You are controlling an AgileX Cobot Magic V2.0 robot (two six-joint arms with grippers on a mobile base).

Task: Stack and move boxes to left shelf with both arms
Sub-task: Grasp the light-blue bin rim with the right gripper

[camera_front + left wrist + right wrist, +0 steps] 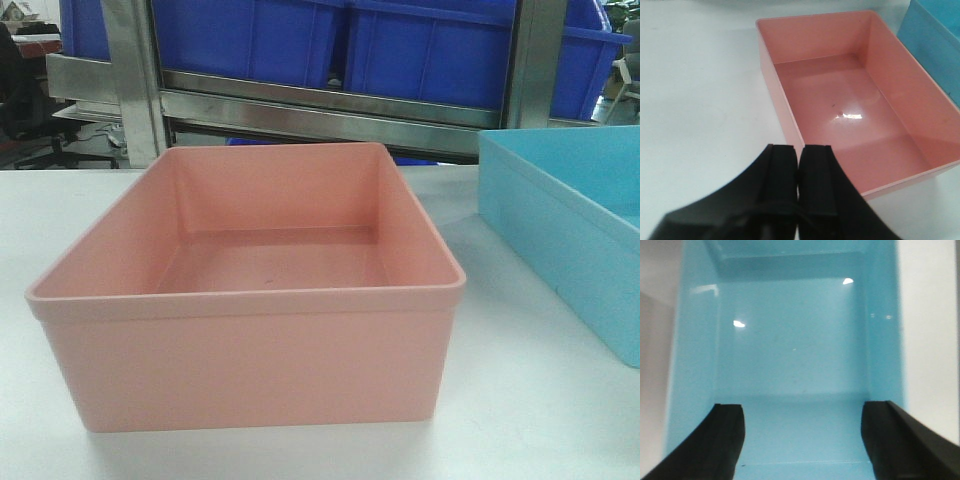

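Blue box cut off at frame edge. Left gripper clenched, empty, at pink box corner. Right gripper spread above blue box.

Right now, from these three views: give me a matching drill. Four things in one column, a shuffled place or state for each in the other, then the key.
Things
1. pink tub
2. blue tub
3. left gripper
4. right gripper

Places or states
A. open, facing into the blue tub
B. shut, holding nothing
C. fully in the front view, centre of the table
D. cut off at the front view's right edge

Pairs: 1-C, 2-D, 3-B, 4-A
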